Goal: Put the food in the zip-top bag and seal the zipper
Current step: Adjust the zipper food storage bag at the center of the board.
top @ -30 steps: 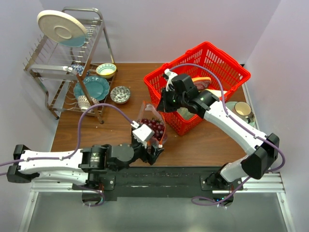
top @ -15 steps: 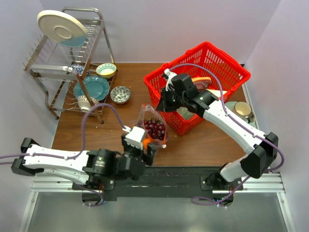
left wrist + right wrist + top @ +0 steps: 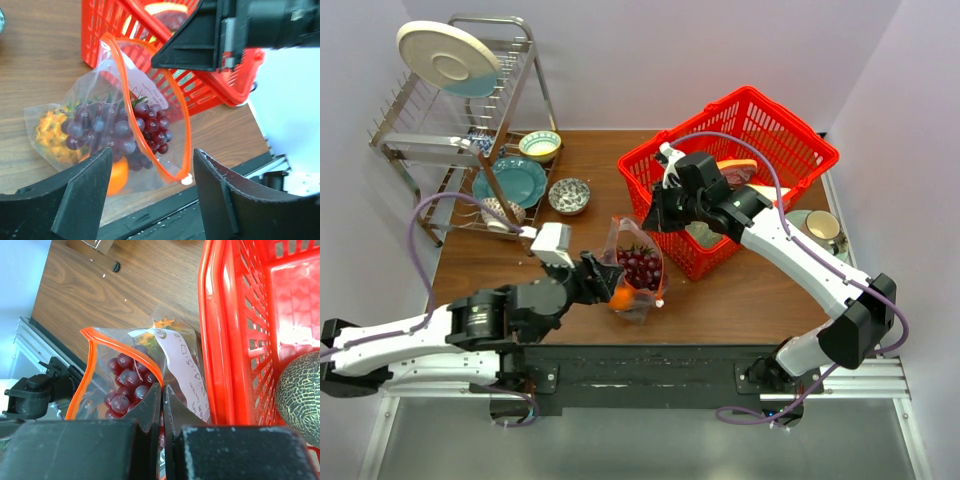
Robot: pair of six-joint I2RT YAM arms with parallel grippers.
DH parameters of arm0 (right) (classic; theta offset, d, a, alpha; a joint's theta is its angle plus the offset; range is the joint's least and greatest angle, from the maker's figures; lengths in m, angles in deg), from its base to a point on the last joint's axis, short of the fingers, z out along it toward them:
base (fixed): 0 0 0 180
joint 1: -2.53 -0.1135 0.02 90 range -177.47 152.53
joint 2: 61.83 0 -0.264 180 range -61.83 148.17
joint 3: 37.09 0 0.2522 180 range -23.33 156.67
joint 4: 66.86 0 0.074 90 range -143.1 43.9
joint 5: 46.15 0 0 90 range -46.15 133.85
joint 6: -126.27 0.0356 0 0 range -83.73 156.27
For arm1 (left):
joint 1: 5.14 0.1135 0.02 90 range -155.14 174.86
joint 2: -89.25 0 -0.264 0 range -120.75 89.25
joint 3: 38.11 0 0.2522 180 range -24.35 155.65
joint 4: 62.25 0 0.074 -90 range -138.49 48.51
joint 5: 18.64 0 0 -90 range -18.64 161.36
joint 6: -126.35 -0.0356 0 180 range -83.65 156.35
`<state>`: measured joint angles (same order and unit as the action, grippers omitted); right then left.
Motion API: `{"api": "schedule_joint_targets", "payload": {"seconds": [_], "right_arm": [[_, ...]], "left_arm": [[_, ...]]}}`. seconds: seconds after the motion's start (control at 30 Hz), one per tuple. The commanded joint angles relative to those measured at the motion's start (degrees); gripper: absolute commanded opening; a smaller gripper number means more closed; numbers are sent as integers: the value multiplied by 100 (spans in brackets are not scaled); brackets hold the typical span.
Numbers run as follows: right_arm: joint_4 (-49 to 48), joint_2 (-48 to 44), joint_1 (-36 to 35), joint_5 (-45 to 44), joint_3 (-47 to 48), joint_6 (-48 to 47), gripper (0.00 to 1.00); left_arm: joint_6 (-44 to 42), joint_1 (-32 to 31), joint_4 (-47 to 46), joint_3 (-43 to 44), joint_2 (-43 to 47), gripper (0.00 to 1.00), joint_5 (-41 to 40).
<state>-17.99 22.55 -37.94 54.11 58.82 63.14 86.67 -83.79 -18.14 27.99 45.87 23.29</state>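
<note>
The zip-top bag (image 3: 632,300) hangs upright and open at the table's front, against the red basket. Inside it are the dark purple grapes (image 3: 120,127) and the yellow-orange pineapple (image 3: 50,135). The zipper (image 3: 181,107), an orange strip, gapes in a wide loop. My right gripper (image 3: 162,390) is shut on the bag's upper mouth edge beside the white label (image 3: 182,372) and holds it up. My left gripper (image 3: 152,185) stands open just left of the bag, its fingers (image 3: 85,192) wide apart and short of the bag's lower corner, touching nothing.
The red mesh basket (image 3: 760,105) stands right behind the bag, with a netted melon (image 3: 300,390) and a pink slice (image 3: 735,170) in it. A dish rack (image 3: 460,130) with plates, two bowls (image 3: 568,195) and a cup (image 3: 823,228) line the back and sides.
My left arm has swung from the front edge round to the bag's left side, and its jaws have narrowed a little. The right gripper and the bag have stayed where they were.
</note>
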Motion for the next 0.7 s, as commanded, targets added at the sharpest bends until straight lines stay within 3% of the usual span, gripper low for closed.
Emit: {"api": "schedule_joint_targets", "payload": {"seconds": [0.0,0.2,0.47,0.5,0.53,0.67], "right_arm": [[-295,-71,13,178,3,28,0],[-207,-114,13,134,21,11,0],[-180,-194,13,213,-138,266,0],[-232,-202,13,257,-173,292,0],[-276,-220,13,353,-260,327,0],[-418,-255,13,469,-410,590,0]], "left_arm": [[-506,630,-651,181,-233,69,894],[-603,1931,-618,303,-786,70,2328],[-893,2626,-1057,242,-1146,25,3022],[-910,2662,-1144,198,-1164,18,3084],[-963,2723,-1189,189,-1182,0,3154],[-1463,3022,-1207,241,-1261,0,3348]]}}
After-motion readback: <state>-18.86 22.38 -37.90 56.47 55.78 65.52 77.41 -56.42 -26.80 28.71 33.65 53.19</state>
